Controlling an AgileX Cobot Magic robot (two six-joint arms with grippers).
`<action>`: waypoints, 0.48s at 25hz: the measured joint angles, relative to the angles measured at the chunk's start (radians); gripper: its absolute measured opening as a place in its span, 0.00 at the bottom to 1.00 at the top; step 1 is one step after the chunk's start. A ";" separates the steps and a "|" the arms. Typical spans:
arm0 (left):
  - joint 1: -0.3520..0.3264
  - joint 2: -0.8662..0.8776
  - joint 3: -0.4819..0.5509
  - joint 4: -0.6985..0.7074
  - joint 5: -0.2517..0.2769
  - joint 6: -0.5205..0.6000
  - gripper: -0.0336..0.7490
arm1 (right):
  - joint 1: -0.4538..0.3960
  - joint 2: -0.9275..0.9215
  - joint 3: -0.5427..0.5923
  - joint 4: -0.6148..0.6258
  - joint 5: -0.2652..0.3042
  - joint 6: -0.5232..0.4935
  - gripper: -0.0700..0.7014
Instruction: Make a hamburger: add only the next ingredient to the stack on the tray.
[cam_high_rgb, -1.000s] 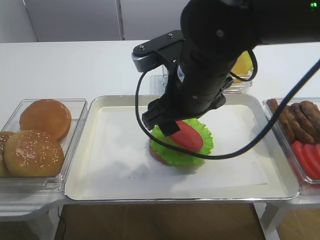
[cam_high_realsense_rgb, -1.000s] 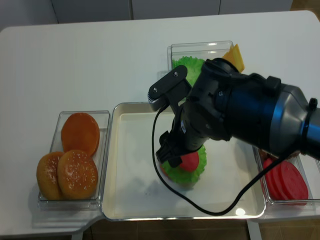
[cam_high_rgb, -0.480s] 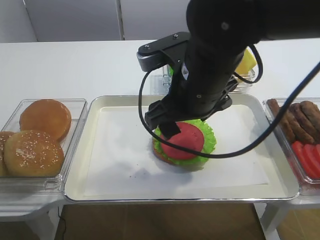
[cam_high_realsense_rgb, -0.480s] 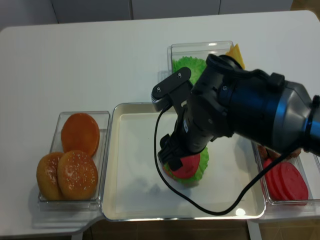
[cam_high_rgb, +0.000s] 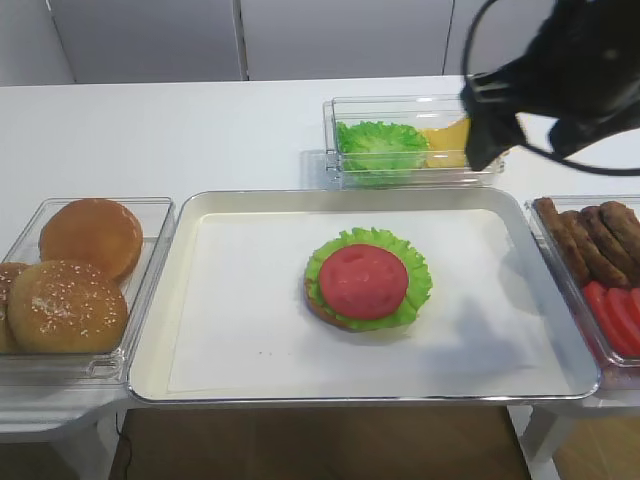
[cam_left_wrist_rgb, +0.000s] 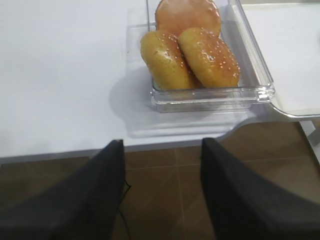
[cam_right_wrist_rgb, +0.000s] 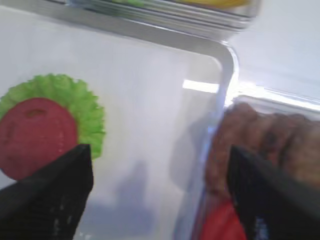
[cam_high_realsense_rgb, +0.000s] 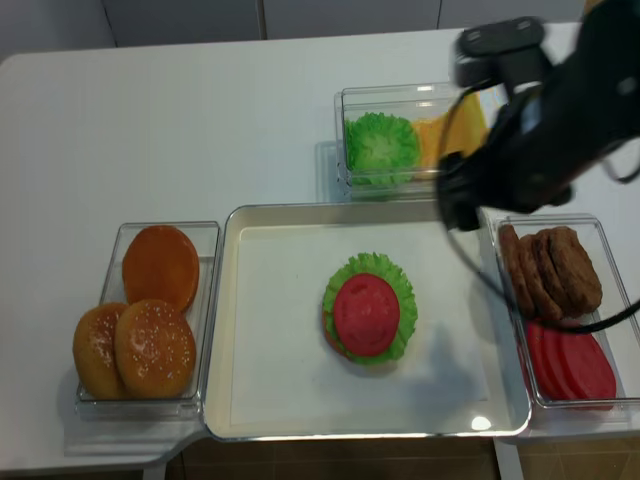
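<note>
Tomato slice (cam_high_rgb: 363, 281) lies flat on the stack (cam_high_rgb: 368, 258), centred on the frilly green lettuce, glossy red, round, smaller than the leaf so a green rim shows all round; brown bun edge peeks out at lower left. Stack sits mid tray (cam_high_rgb: 250, 205), on the white liner. My right fingers (cam_right_wrist_rgb: 155, 195) are spread wide, empty, up above the tray's right edge near the patties (cam_high_rgb: 590, 235), well apart from the stack. My left fingers (cam_left_wrist_rgb: 162, 185) are parted too, nothing between them, off the table (cam_high_rgb: 150, 130) edge beside the bun container (cam_left_wrist_rgb: 210, 95).
</note>
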 joint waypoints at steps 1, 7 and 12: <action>0.000 0.000 0.000 0.000 0.000 0.000 0.51 | -0.042 -0.018 0.000 0.015 0.018 -0.027 0.92; 0.000 0.000 0.000 0.000 -0.002 0.000 0.51 | -0.287 -0.137 0.077 0.089 0.051 -0.102 0.92; 0.000 0.000 0.000 0.000 -0.002 0.000 0.51 | -0.345 -0.288 0.247 0.097 0.053 -0.111 0.92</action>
